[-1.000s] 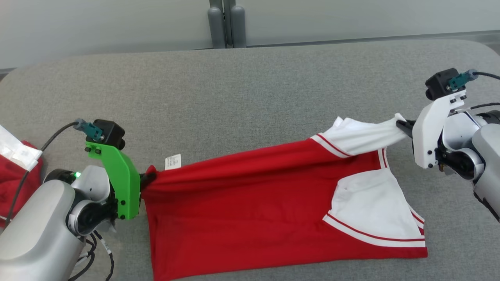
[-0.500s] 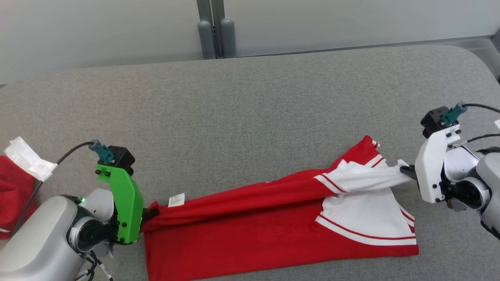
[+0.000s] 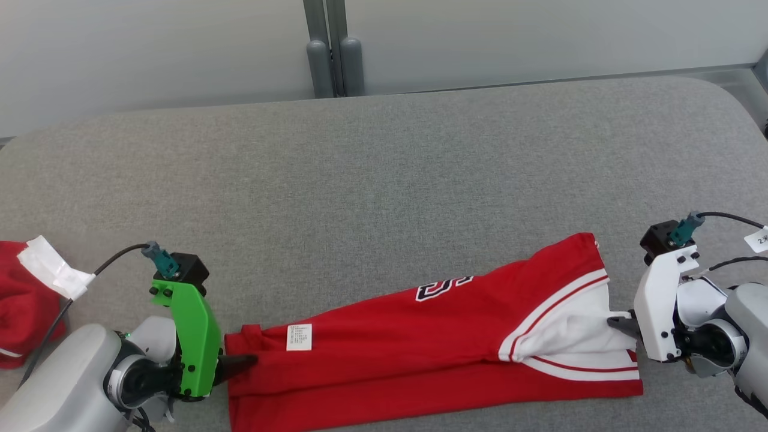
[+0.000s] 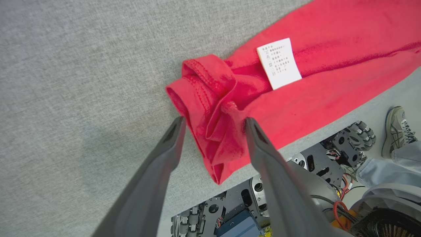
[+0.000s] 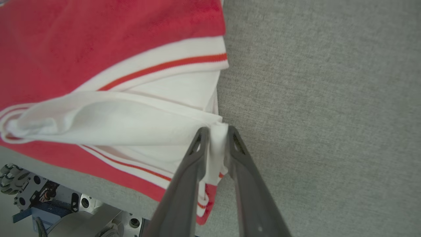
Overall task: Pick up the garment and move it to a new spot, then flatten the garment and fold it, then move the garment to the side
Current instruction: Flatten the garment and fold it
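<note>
Fold step, release phase. The red jersey [image 3: 420, 354] lies along the near edge of the grey table [image 3: 384, 180], doubled lengthwise into a long band with its number print [image 3: 443, 288] facing up and the care label [image 3: 299, 337] showing near my left end. My left gripper [image 3: 243, 362] is spread wide. In the left wrist view its fingers straddle the bunched red hem corner [image 4: 210, 98] without clamping it. My right gripper [image 3: 618, 324] sits at the white sleeve [image 3: 570, 336]. In the right wrist view its fingers stand only narrowly apart with the white edge between the tips, and I cannot tell whether that cloth is pinched or already let go. To finish this well, I judge the right fingers should open fully before that arm moves, and both arms should then lift straight up and back out along the band, not across it, so nothing drags the top layer off the lower one. The left corner is rumpled and would want pressing flat before the next fold. The near hem lies close to the table edge, so any pull toward me could slide it off. A second red cloth [image 3: 18, 318] lies well apart at far left.
</note>
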{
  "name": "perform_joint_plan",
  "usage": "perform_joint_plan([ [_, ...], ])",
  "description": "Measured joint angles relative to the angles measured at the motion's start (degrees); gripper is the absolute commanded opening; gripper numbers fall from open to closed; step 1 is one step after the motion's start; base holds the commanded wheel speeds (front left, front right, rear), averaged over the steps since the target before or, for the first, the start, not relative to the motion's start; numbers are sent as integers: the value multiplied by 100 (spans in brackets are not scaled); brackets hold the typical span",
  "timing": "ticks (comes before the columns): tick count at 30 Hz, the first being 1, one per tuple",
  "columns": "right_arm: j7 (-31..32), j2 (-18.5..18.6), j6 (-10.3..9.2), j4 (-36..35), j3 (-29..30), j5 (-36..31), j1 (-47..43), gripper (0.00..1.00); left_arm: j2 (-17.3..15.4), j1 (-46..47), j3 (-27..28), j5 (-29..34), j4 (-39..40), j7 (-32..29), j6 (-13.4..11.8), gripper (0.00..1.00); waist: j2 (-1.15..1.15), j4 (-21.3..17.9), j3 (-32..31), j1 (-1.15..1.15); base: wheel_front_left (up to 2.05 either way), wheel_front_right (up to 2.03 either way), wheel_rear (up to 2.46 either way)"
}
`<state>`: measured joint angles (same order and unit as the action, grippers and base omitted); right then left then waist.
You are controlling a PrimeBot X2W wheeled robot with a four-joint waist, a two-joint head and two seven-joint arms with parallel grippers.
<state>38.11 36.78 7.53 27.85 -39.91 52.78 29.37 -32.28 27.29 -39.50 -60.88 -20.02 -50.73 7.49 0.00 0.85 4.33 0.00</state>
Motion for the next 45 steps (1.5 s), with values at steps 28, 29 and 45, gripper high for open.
perform_joint_plan([
  [28, -4896, -1348, -4, -1500, 2762, -1703, -1551, 100, -13, -1592, 1714, 1747, 2014, 5530, -1557, 100, 0, 186, -472, 0, 0, 0, 0],
  [29, -4959, -1407, -4, -1499, 2822, -1786, -1618, 100, 27, -1678, 1733, 1804, 2040, 5692, -1602, 100, 0, 192, -478, 0, 0, 0, 0],
  [45, -5238, -2190, -4, -1337, 3595, -2572, -2661, 100, 1110, -3029, 2465, 2984, 2295, 6578, -1768, 100, 0, 159, -553, 0, 0, 0, 0],
])
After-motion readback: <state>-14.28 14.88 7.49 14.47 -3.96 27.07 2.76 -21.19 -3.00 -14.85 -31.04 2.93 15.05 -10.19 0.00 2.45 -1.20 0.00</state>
